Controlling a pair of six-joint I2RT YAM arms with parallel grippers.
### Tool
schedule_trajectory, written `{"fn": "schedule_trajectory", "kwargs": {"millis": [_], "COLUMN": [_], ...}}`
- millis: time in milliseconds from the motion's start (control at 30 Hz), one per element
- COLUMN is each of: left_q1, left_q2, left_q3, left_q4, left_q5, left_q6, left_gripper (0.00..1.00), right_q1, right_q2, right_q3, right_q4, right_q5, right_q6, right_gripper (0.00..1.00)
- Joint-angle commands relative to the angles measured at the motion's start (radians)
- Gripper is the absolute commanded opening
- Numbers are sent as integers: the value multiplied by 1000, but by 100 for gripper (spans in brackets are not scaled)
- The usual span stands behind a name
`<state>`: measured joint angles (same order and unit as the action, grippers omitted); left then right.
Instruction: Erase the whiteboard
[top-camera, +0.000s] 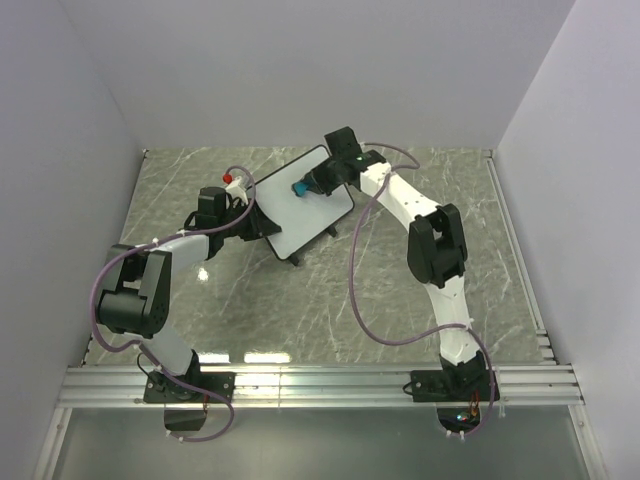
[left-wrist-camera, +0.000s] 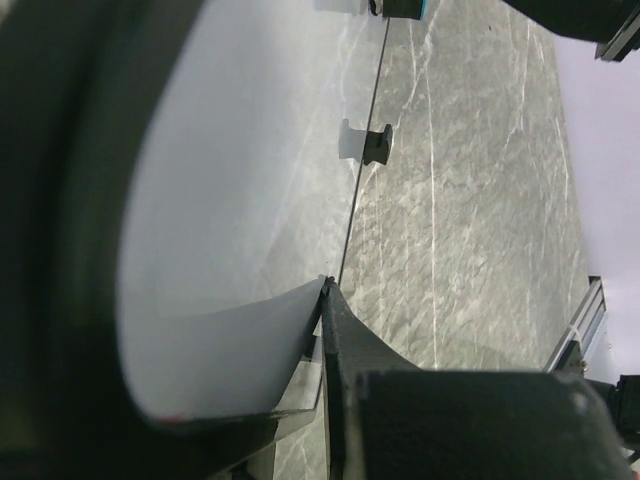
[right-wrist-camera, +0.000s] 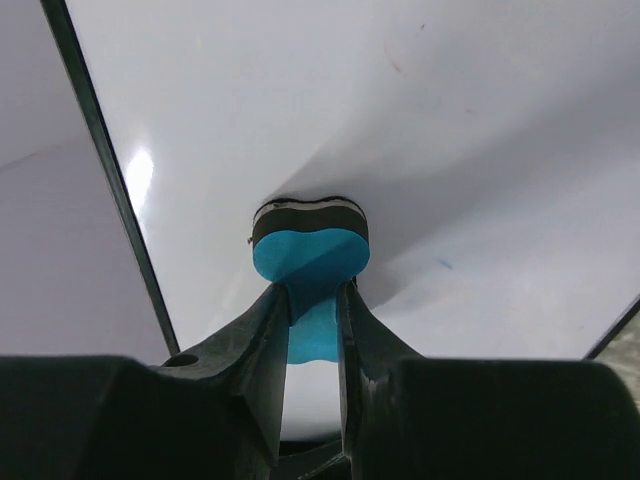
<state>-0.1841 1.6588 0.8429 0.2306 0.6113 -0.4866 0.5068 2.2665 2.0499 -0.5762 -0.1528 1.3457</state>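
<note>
The whiteboard (top-camera: 300, 205) is a white board with a thin black frame, tilted on the marble table. My left gripper (top-camera: 247, 212) is shut on its left edge; in the left wrist view the board's surface (left-wrist-camera: 250, 150) fills the left side and its edge sits between my fingers (left-wrist-camera: 345, 340). My right gripper (top-camera: 312, 184) is shut on the blue eraser (top-camera: 299, 187) and presses it against the board's upper part. In the right wrist view the eraser (right-wrist-camera: 310, 255) sits flat on the white surface (right-wrist-camera: 450, 130), with a faint blue speck (right-wrist-camera: 441, 264) beside it.
The grey marble table (top-camera: 250, 310) is walled on three sides. An aluminium rail (top-camera: 320, 385) runs along the near edge by the arm bases. The board's black foot (left-wrist-camera: 365, 143) shows under its edge.
</note>
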Motion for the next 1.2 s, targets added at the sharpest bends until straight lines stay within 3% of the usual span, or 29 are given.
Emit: {"fn": "schedule_trajectory", "kwargs": {"millis": [0,167,533,1033,1067,1100,1133,1167], "left_q1": [-45,-45,-45,-45,-45,-45,-45,-45], "left_q2": [58,49,36,16,16,15,15,13], "left_q3": [-47,-44,-50,-54,-54,-54,-54,-54], "left_q4": [-264,-267,-270,-287,-287,-289,-289,-290], "left_q5": [-45,-53,-58,-113,-117,-120,-123,-130], "left_q6": [114,115,114,100,98,98,97,95], "left_gripper": [0,0,0,1,0,0,1,0], "right_q1": [16,6,-56,-86,-91,-102,-106,-109], "right_q2": [10,-34,-186,-309,-323,-337,-367,-386], "right_q3": [-37,-98,-445,-298,-306,-327,-341,-377], "right_q4": [50,12,105,-5,-19,-43,-54,-60], "right_q5": [-31,7,41,122,136,151,173,186], "right_q6": [37,-14,-45,-319,-329,-347,-356,-374], "right_gripper": [0,0,0,0,6,31,43,65]}}
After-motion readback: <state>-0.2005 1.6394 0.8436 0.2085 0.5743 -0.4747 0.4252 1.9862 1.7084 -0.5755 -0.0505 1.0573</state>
